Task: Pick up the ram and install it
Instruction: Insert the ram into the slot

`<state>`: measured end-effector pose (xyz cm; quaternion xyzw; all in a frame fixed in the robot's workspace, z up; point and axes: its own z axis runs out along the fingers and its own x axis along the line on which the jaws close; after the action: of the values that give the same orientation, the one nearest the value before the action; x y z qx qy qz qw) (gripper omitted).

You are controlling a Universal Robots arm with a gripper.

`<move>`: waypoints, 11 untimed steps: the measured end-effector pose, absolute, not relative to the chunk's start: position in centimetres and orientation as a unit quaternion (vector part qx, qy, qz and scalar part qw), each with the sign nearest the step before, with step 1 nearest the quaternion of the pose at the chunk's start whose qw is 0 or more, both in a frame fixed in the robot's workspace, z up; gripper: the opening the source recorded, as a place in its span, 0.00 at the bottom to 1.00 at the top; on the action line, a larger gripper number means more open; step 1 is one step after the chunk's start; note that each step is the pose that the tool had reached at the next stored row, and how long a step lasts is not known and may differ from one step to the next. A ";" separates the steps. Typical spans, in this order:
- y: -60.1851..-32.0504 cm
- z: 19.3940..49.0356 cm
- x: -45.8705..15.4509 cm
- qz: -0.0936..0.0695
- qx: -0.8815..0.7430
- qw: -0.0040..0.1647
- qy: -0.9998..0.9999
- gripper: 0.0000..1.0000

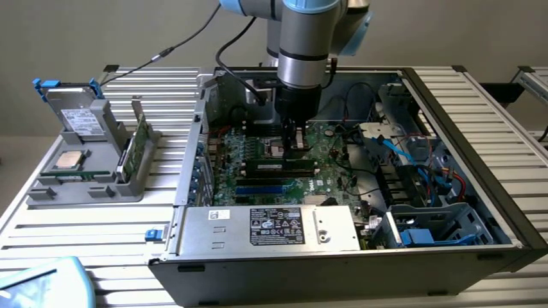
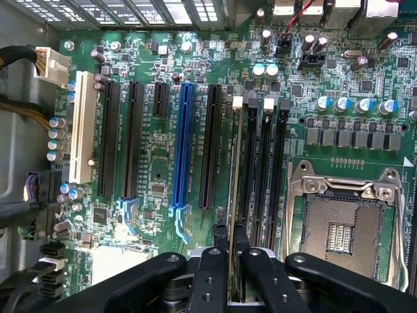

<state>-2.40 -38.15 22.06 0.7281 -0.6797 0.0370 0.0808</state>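
Observation:
The ram (image 2: 232, 171) shows edge-on in the wrist view as a thin strip, pinched between my two black fingers (image 2: 220, 242). My gripper (image 2: 230, 229) is shut on it. The stick runs lengthwise along the outermost of the black memory slots (image 2: 264, 169), in line with a white latch (image 2: 237, 102). I cannot tell whether its lower edge touches the slot. In the exterior view my gripper (image 1: 296, 142) points straight down into the open computer case (image 1: 342, 260), low over the green motherboard (image 1: 256, 151).
An open processor socket (image 2: 339, 228) lies beside the memory slots, and a blue expansion slot (image 2: 184, 143) and black ones on the other side. Cables and drive cages (image 1: 428, 224) fill the case on the exterior view's right. A grey parts stand (image 1: 86, 183) sits outside the case on that view's left.

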 end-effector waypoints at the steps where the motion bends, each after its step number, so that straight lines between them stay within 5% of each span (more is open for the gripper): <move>1: -38.1 22.0 -2.4 0.038 0.728 0.082 -0.680 0.14; 11: -38.0 21.9 -2.4 0.042 0.728 0.086 -0.679 0.14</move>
<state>-2.41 -37.99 21.87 0.7278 -0.6790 0.0424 0.0862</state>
